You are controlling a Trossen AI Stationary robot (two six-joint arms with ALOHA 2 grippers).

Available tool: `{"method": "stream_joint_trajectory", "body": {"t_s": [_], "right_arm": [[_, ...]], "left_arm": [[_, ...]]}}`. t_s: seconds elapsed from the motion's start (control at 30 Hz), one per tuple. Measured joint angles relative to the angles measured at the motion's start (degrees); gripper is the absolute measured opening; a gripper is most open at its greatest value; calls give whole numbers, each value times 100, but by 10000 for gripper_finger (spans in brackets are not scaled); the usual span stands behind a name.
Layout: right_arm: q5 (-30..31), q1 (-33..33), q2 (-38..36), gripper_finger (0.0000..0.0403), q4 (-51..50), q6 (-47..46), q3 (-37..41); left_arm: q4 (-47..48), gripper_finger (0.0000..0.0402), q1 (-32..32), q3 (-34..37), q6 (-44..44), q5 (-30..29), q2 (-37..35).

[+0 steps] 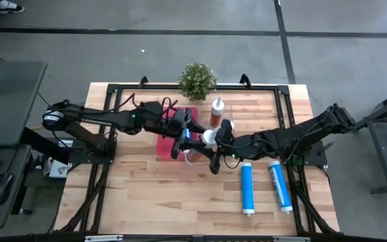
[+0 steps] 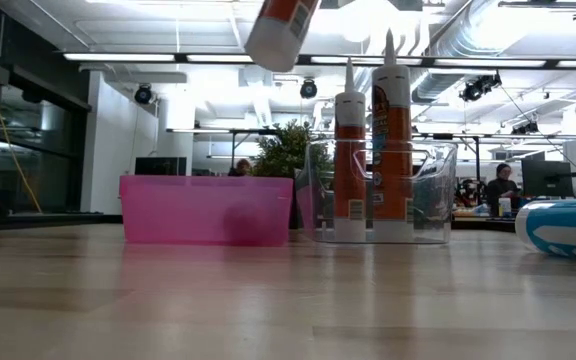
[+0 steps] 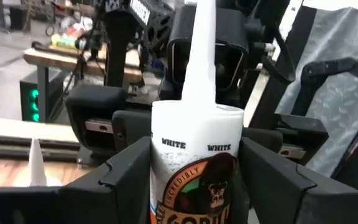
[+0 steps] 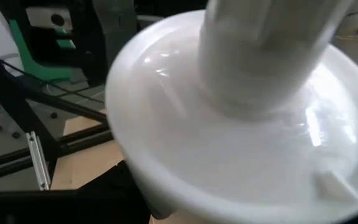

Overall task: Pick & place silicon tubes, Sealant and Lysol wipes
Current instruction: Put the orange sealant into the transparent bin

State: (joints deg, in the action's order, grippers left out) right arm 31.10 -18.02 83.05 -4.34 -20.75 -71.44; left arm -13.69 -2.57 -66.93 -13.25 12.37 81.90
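Two grippers meet on one sealant tube (image 1: pixel 203 140), held above the table between pink bin (image 1: pixel 164 145) and clear bin. Left gripper (image 3: pixel 194 180) fingers are part open round its body, nozzle pointing up, while the right gripper's fingers pinch the tube.

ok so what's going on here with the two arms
Both arms meet over the middle of the table, passing a white sealant tube in the air. The left gripper is still part open round its body, and the right gripper sits at its nozzle end. Two more sealant tubes stand in the clear bin beside a pink bin; two blue tubes lie on the table.
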Motion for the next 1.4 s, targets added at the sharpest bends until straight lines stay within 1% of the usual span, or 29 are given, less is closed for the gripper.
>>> {"method": "stream_joint_trajectory", "body": {"t_s": [0.07, 0.17, 0.3, 0.4, 0.47, 0.6, 0.73, 0.87, 1.13, 1.2, 1.33, 1.4], "right_arm": [[31, -2, 0, 198, -98, 10, -34], [78, 21, 1, 198, -145, 10, -89], [88, 83, 0, 198, -157, 19, -107], [-6, 96, -2, 198, -169, 22, -107], [-21, 96, -15, 198, -159, 1, -116], [-66, 101, -17, 198, -160, 0, -122], [-201, 111, -20, 198, -241, -7, -122], [-181, 107, -38, 198, -230, -46, -122], [-206, 98, -31, 198, -390, -149, -120], [-212, 101, -31, 198, -436, -168, -120], [-200, 103, -31, 193, -507, -222, -120], [-210, 107, -31, 193, -547, -242, -120]], "left_arm": [[310, 238, 0, -166, 42, 38, 7], [639, 270, -6, -302, 152, -41, 31], [660, 312, -2, -374, 141, -73, 90], [713, 321, -6, -469, 118, -173, 97], [681, 315, -8, -513, 113, -206, 102], [673, 283, -8, -527, 102, -175, 106], [371, 256, -6, -534, 63, 57, 310], [-22, 249, 0, -534, -127, 248, 510], [-7, 248, 5, -543, -358, 382, 607], [-1, 238, 3, -543, -358, 351, 610], [18, 193, -2, -539, -352, 312, 609], [18, 193, -2, -538, -353, 316, 611]]}}
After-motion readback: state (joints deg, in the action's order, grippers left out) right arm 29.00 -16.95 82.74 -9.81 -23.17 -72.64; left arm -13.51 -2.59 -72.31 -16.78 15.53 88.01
